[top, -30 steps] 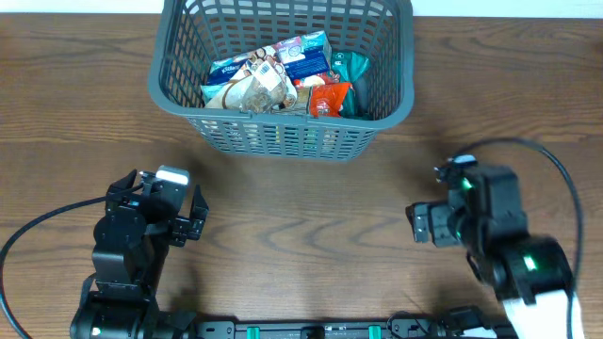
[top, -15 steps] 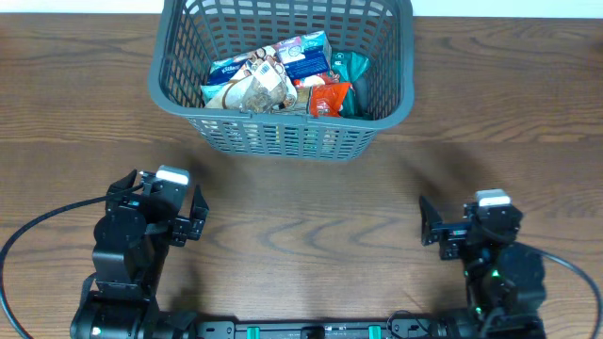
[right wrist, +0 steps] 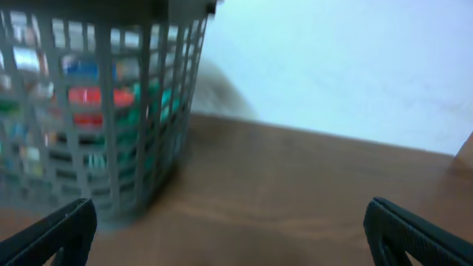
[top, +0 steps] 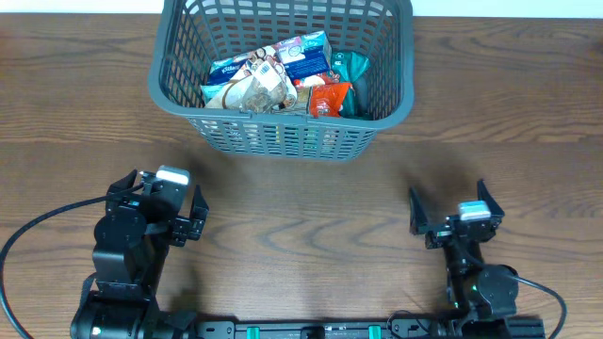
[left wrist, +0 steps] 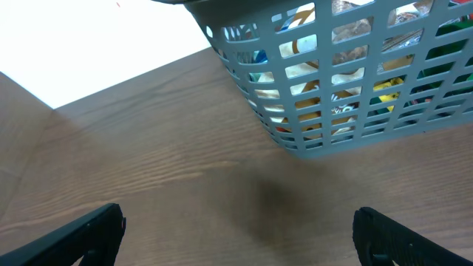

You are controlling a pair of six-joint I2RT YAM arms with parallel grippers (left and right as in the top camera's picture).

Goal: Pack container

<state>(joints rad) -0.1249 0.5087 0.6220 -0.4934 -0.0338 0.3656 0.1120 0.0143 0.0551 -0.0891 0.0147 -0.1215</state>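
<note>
The dark grey lattice container (top: 193,105) stands at the back middle of the wooden table, holding several snack packets (top: 279,75). It also shows in the left wrist view (left wrist: 310,144) and, blurred, in the right wrist view (right wrist: 170,111). My left gripper (top: 162,209) is open and empty at the front left, well short of the container. My right gripper (top: 452,205) is open and empty at the front right, also well short of it. Both sets of fingers show only as dark tips at the wrist views' lower corners (left wrist: 89,233) (right wrist: 414,233).
Bare wooden table (top: 301,217) lies between the two grippers and the container. A white wall or surface (right wrist: 347,59) lies beyond the table's far edge. A black cable (top: 28,240) loops at the left arm's base.
My right arm has turned, so its gripper now points toward the container with jaws spread. The left arm and the container have not moved.
</note>
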